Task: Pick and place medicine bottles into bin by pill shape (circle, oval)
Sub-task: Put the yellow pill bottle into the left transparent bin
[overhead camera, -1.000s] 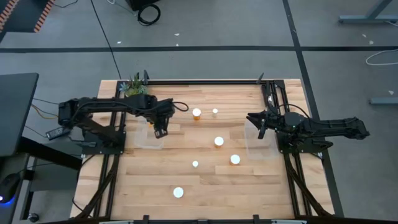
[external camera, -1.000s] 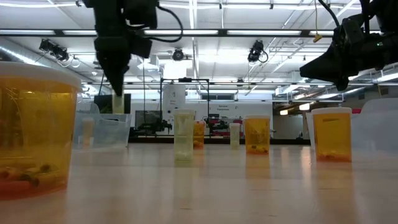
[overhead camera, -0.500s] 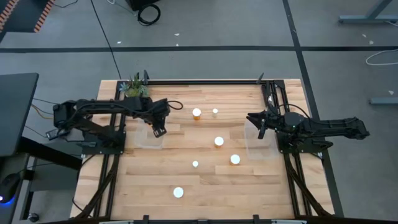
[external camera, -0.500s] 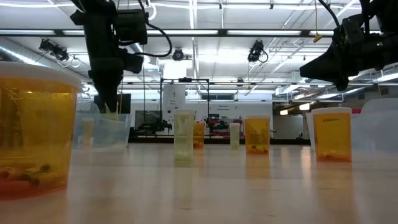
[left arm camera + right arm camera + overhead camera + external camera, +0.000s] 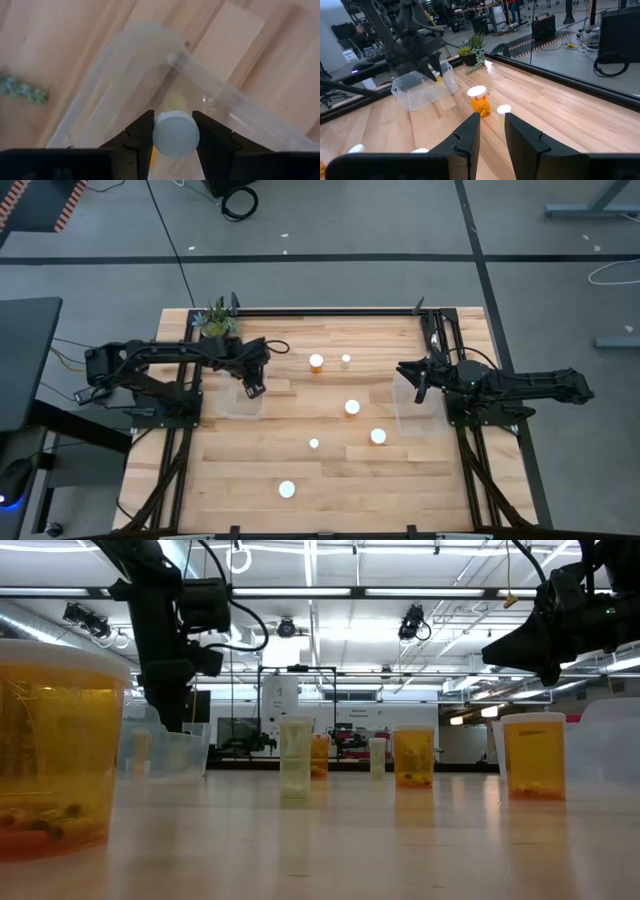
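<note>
High view: wooden plank table [image 5: 330,480] in a dark frame, both arms reaching in from the sides.
Left gripper [image 5: 253,388]: poised over the clear bin [image 5: 240,402] at the table's left edge, clamped on a held bottle [image 5: 175,134].
Held bottle: white round cap, smooth and matte, pinched between the two dark fingers [image 5: 141,135]; a yellow body shows below the cap. Both wrist views show it; from above the gripper hides it.
Clear bin: thin translucent plastic, rounded corners, glossy rim; seen straight down past the held bottle in the left wrist view.
Right gripper [image 5: 420,380]: waiting above the right bin [image 5: 420,420], fingers part open on nothing.
Medicine bottles on table: six white round caps in the high view, the nearest the plant [image 5: 316,362], then a small one [image 5: 346,360], and others at [image 5: 352,407], [image 5: 378,436], [image 5: 314,444], [image 5: 287,489].
Low view: shows what the top view cannot, namely amber translucent bodies with pills lying at the bottom [image 5: 533,762], and a pale clear one [image 5: 295,758].
Right wrist view: an orange bottle [image 5: 478,101] standing upright with a white cap, near the left arm's bin.
Potted plant [image 5: 217,318]: green, spiky leaves, at the table's far left corner.
</note>
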Motion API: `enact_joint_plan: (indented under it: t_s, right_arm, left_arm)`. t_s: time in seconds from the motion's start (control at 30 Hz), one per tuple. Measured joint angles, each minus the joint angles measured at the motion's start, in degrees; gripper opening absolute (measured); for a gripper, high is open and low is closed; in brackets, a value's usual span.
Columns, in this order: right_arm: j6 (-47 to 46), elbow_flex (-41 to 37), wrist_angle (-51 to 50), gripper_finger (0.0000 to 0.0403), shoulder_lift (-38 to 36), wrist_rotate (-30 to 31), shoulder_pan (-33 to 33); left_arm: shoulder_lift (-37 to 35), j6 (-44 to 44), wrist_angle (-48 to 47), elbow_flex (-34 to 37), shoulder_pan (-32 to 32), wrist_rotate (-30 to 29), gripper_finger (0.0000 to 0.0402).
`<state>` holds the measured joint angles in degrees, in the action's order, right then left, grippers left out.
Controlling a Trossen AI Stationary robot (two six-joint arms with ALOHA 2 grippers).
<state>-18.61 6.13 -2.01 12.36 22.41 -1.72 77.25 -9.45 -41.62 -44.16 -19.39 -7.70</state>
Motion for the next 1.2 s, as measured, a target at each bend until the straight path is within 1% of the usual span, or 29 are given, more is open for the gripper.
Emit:
enact_joint_plan:
  t_s: [0.17,0.4,0.63,0.93,1.2]
  right_arm:
    - [0.0,0.0,0.0,0.0097,0.0,0.0,0.0]
    - [0.0,0.0,0.0,0.0097,0.0,0.0,0.0]
    - [0.0,0.0,0.0,0.0097,0.0,0.0,0.0]
    - [0.0,0.0,0.0,0.0097,0.0,0.0,0.0]
    - [0.0,0.0,0.0,0.0097,0.0,0.0,0.0]
  left_arm:
    - [0.0,-0.8,0.0,0.6,0.1,0.0,0.0133]
    - [0.0,-0.4,-0.5,0.6,0.4,0.0,0.0144]
    - [0.0,-0.4,-0.4,0.6,0.3,0.0,0.0143]
    - [0.0,-0.4,-0.4,0.6,0.4,0.0,0.0178]
    - [0.0,0.2,-0.7,-0.5,0.4,-0.3,0.0185]
